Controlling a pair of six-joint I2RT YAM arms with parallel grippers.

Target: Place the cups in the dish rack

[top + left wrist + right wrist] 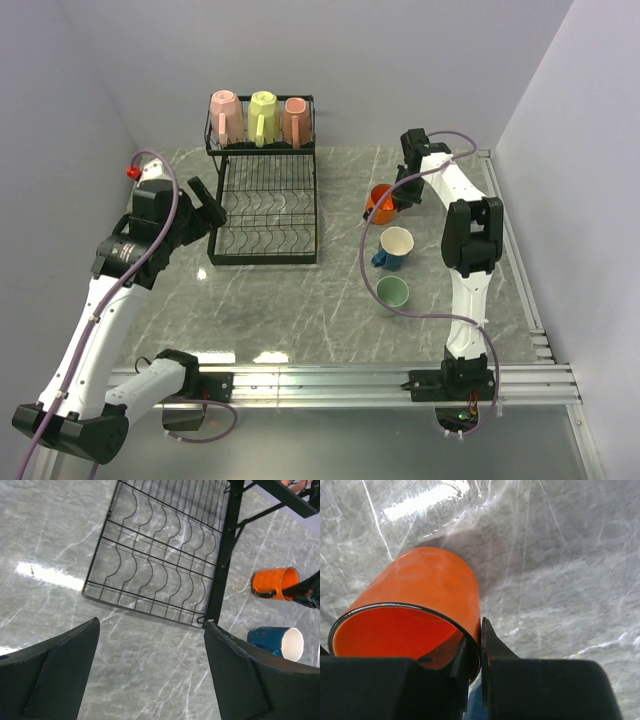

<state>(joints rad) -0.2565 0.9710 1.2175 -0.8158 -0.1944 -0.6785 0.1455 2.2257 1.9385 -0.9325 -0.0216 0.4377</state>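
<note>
The right pincer is clamping one wall of the orange cup at its rim, right of centre in the top view; the dish rack is sitting leftward. The left pincer is hanging wide, empty.

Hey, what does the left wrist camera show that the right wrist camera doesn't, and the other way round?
Only the left wrist view: the lower tray of the dish rack, the blue cup, and the open left gripper above the table.

Only the right wrist view: close up, how the right gripper is shut on the orange cup's wall, one finger inside the rim and one outside.

Both: the orange cup and the grey marble table.
</note>
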